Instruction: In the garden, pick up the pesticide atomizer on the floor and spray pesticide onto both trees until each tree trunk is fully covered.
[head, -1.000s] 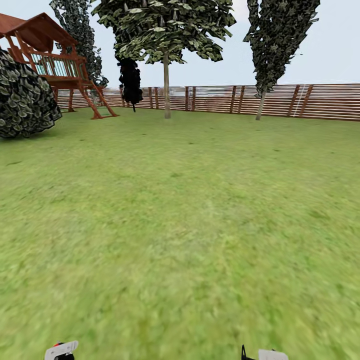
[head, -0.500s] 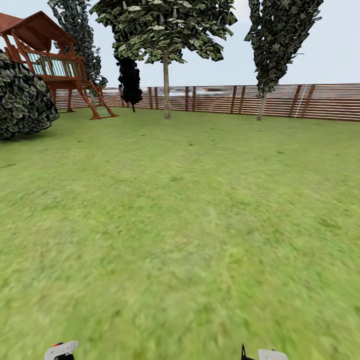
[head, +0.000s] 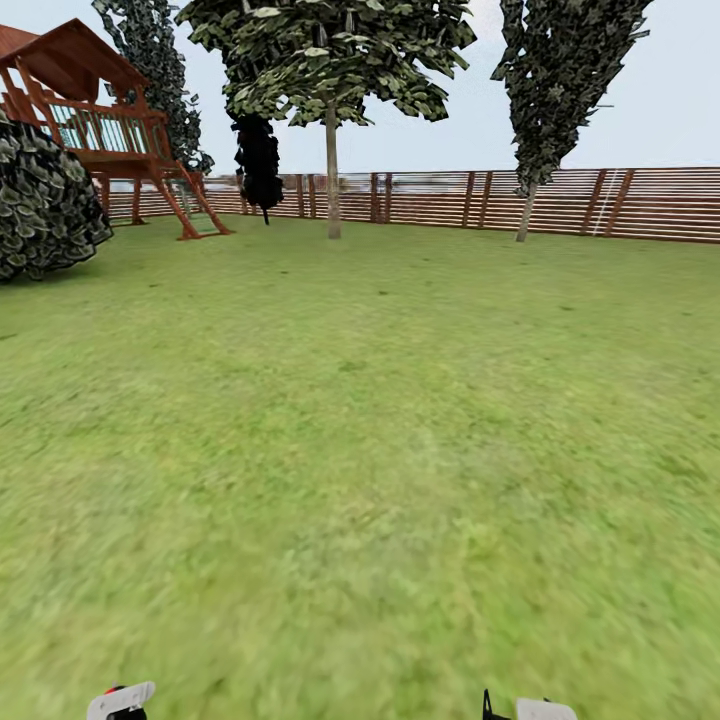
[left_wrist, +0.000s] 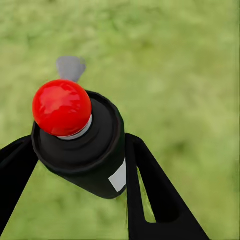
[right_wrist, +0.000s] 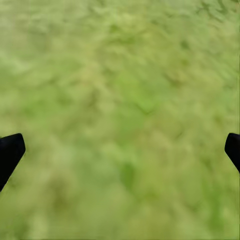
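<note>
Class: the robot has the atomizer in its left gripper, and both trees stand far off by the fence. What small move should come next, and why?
Probably keep driving forward over the grass toward the nearer tree trunk. The left gripper is shut on the atomizer, but both trees are too distant to spray.

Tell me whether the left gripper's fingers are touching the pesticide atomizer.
Touching. In the left wrist view the two black fingers press against both sides of the pesticide atomizer, its dark body wedged between them with no gap, above the grass.
</note>
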